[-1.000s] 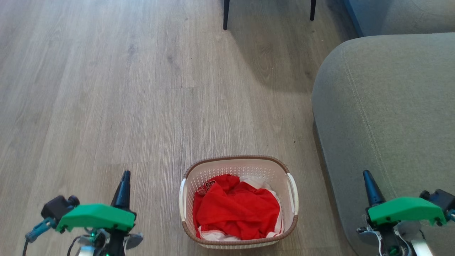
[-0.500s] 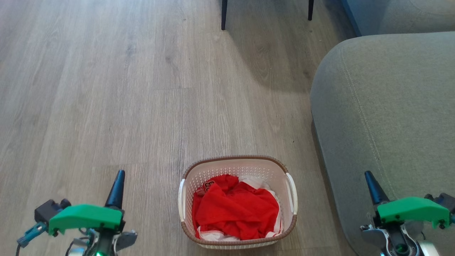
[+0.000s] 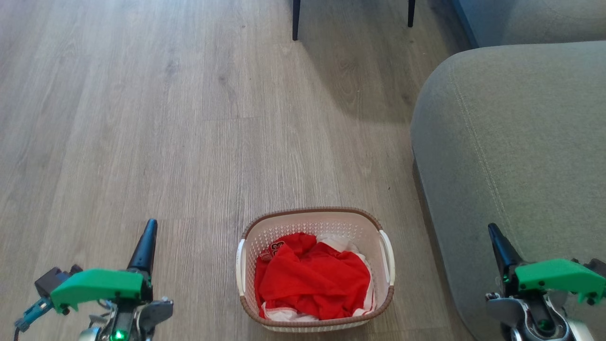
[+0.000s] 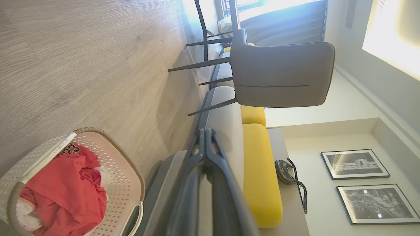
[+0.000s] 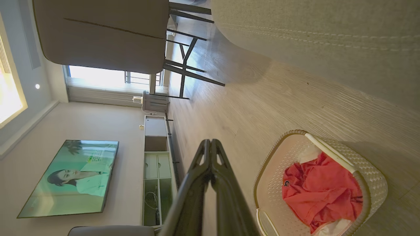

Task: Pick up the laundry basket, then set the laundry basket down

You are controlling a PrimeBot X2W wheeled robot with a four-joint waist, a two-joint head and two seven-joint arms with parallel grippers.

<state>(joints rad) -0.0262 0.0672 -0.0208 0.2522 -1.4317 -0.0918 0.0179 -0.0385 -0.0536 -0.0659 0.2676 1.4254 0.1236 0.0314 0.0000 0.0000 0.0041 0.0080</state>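
The laundry basket (image 3: 312, 220) stands on the wood floor at the bottom middle of the head view, cream-white with a brown rim and white side handles, holding red and white clothes (image 3: 313, 280). My left gripper (image 3: 150, 225) is shut, well to the left of the basket and apart from it. My right gripper (image 3: 492, 229) is shut, to the basket's right, in front of the sofa. The left wrist view shows the basket (image 4: 126, 183) at lower left and the shut fingertips (image 4: 206, 132). The right wrist view shows the basket (image 5: 370, 177) at lower right and the shut fingertips (image 5: 210, 142).
A grey sofa (image 3: 516, 142) fills the right side, close to the basket's right handle. Dark chair legs (image 3: 296, 21) stand at the far end of the floor. A grey chair (image 4: 279, 75) and yellow cushions (image 4: 261, 170) appear in the left wrist view, a television (image 5: 70, 177) in the right.
Both grippers have spread slightly outward. The basket stays where it was on the floor.
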